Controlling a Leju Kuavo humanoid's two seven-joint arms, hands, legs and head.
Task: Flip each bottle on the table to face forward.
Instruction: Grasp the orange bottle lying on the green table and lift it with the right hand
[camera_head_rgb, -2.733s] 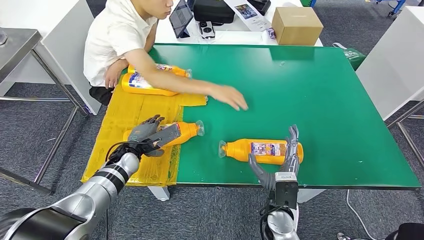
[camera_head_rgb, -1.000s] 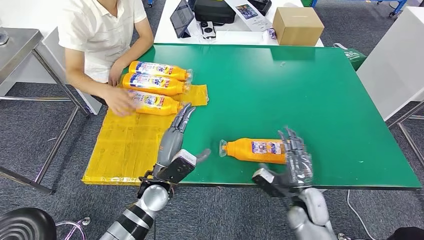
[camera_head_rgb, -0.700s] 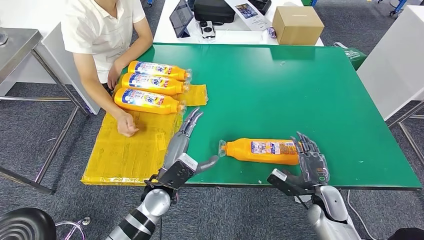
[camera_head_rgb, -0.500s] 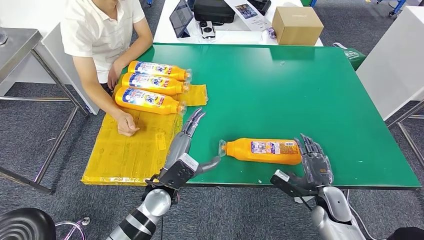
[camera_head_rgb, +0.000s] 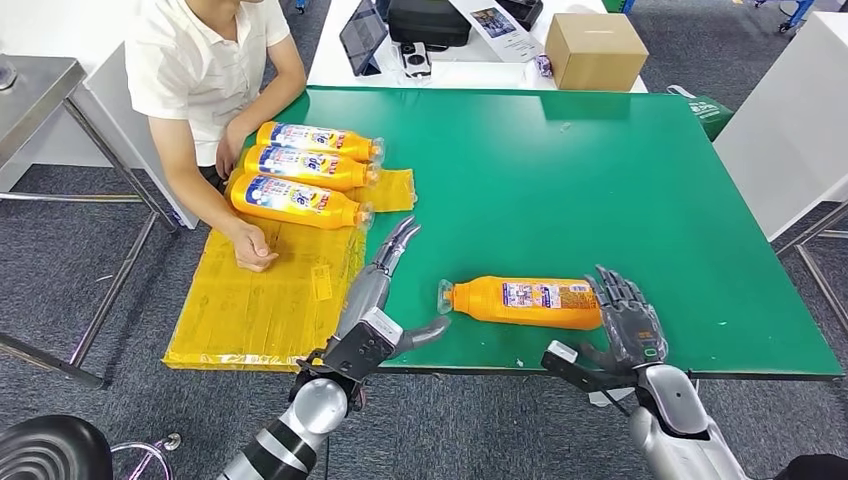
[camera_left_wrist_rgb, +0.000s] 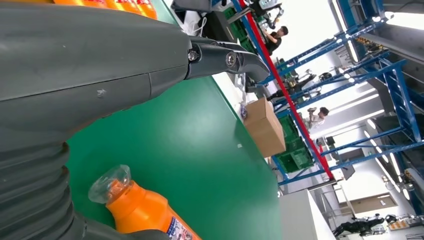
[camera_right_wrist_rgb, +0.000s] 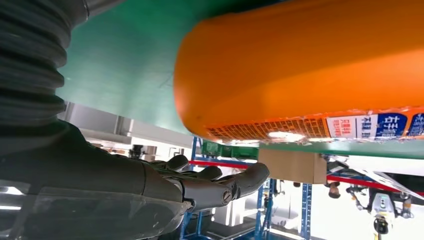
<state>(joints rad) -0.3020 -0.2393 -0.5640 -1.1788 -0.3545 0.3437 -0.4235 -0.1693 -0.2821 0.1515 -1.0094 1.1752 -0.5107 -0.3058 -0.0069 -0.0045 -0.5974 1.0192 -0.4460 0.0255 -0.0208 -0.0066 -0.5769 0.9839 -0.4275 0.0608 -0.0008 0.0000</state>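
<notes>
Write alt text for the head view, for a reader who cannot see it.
An orange bottle lies on its side on the green table between the open left robot hand and right robot hand. Three more bottles lie on yellow sheeting beside a seated person.

Orange bottle (camera_head_rgb: 525, 301) between two open hands
</notes>
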